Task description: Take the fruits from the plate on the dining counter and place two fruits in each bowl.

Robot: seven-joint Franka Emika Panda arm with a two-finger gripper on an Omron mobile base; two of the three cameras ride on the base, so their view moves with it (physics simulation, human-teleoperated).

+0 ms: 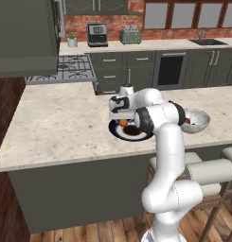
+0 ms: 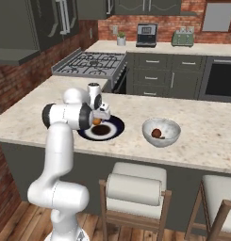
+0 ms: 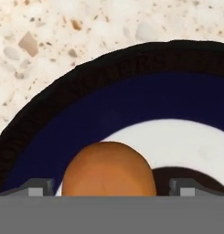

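Observation:
On the beige dining counter lies the dark navy plate with one orange fruit on it. My gripper hangs low over the plate and is open, its fingertips on either side of the orange fruit with small gaps. To the right stands the grey-white bowl holding the dark red-brown fruit. The red bowl, the green fruit and the second orange fruit are hidden or out of view.
Padded stools stand against the counter's near side. A stove and the paler back counter with a coffee machine and toaster lie beyond. Bare counter spreads left of the plate.

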